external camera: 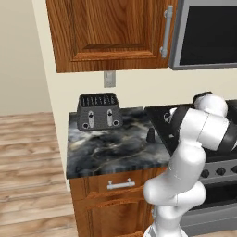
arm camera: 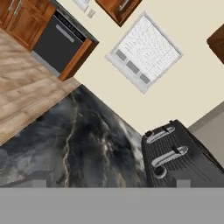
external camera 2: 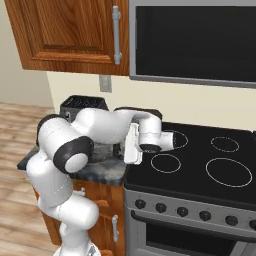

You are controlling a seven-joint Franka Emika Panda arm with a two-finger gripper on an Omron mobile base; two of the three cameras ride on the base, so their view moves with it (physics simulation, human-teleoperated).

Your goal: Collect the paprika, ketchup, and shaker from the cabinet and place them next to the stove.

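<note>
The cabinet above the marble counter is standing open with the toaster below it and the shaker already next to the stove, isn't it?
Not quite: the cabinet is closed, as the left base view shows. The toaster does sit below it, and the shaker already stands on the counter beside the stove.

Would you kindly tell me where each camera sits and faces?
Left base view: behind the arm to its left, facing the counter, toaster and shut cabinet; arm at lower right.
Right base view: behind-right, facing the stove; arm lower left.
Hand view: on the hand, rolled, facing counter and toaster; open claw below.
Both base views share arm, toaster, cabinet.
</note>
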